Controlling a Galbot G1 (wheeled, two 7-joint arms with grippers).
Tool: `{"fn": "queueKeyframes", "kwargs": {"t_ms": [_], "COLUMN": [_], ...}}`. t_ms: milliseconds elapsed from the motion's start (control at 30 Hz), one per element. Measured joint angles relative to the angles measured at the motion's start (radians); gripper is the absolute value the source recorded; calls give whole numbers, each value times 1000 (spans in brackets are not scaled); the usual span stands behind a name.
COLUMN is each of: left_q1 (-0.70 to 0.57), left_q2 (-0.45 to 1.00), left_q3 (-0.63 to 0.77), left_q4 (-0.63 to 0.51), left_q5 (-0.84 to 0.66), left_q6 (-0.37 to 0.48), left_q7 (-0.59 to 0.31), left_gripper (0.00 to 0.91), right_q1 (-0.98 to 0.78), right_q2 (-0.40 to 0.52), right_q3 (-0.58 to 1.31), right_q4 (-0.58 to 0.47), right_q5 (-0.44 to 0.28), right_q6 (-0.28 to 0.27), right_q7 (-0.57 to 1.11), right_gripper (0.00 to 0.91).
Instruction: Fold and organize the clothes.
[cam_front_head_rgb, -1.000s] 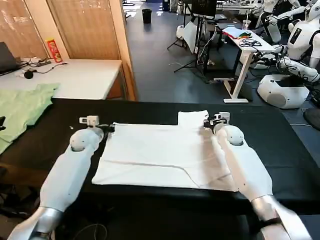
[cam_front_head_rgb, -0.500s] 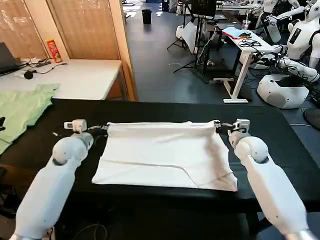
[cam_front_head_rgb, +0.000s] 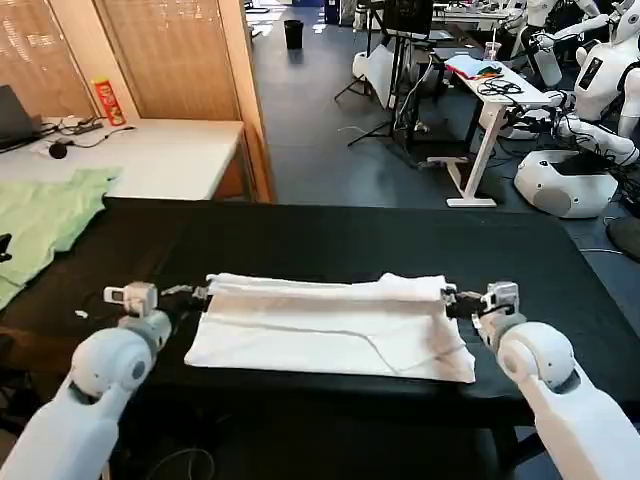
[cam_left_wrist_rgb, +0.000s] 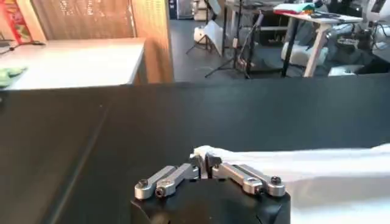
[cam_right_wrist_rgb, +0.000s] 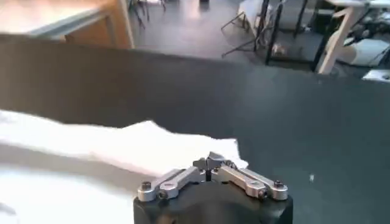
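Both grippers were closed on the white T-shirt (cam_front_head_rgb: 330, 325): the left gripper (cam_front_head_rgb: 200, 292) pinched its left far corner, the right gripper (cam_front_head_rgb: 452, 299) its right far corner. Between them the far edge was held as a rolled fold above the shirt, spread on the black table (cam_front_head_rgb: 330, 235). A green garment (cam_front_head_rgb: 45, 215) was seen well apart at the left.

t-shirt (cam_front_head_rgb: 330, 320) on table (cam_front_head_rgb: 330, 235), between left claw (cam_front_head_rgb: 203, 293) and right claw (cam_front_head_rgb: 450, 298)
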Motion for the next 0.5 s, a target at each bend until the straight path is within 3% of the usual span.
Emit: {"fn": "queueKeyframes", "kwargs": {"t_ms": [300, 367, 400, 433, 467, 500], "left_q1": [100, 116, 123, 131, 138, 143], "left_q2": [-1, -3, -5, -8, -11, -14], "left_q3": [-48, -50, -50, -50, -50, -51], "left_q4": [-32, -37, -38, -38, -37, -36], "left_q5": [3, 3, 6, 12, 18, 19], "left_q6": [5, 8, 9, 9, 10, 12], "left_q7": [1, -2, -4, -6, -9, -15], "left_gripper": [166, 224, 478, 878, 878, 878], "right_q1": [-36, -41, -44, -47, -53, -58], "right_q2": [-4, -3, -3, -4, -5, -7], "right_q3": [1, 5, 8, 11, 17, 21], "right_q4": [15, 19, 23, 26, 32, 35], "right_q5": [-4, -4, -4, -3, -3, -3], "right_q6": [0, 0, 0, 0, 0, 0], "right_q7": [0, -2, -6, -7, -6, -5], "right_gripper": [78, 117, 302, 458, 878, 878]}}
